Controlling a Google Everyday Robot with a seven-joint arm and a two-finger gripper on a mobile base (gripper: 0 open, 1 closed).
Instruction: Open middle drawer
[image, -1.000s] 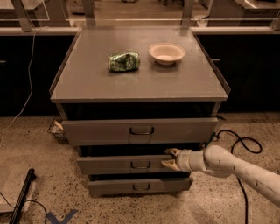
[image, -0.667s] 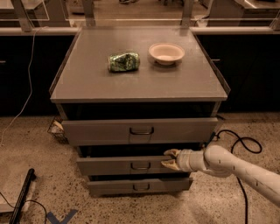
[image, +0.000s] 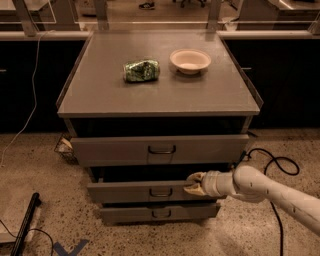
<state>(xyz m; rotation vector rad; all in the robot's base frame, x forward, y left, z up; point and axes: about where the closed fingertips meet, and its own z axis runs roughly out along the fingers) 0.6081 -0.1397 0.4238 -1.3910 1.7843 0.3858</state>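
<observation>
The middle drawer (image: 125, 192) is a shallow grey metal drawer with a small dark bar handle (image: 160, 192) at its centre. It stands partly pulled out under the taller top drawer (image: 115, 150), which is pulled out further. My gripper (image: 192, 183) comes in from the right on a white arm (image: 270, 191) and sits at the top edge of the middle drawer's front, right of the handle. Its fingertips touch the drawer's front edge.
A crumpled green can (image: 141, 70) and a cream bowl (image: 190, 60) sit on the cabinet top. The bottom drawer (image: 130, 214) is slightly out. A black cable (image: 277, 165) lies on the floor at right, a dark rod (image: 26, 224) at left.
My gripper has closed at the middle drawer's front edge. The middle drawer is out slightly further; the other drawers look the same.
</observation>
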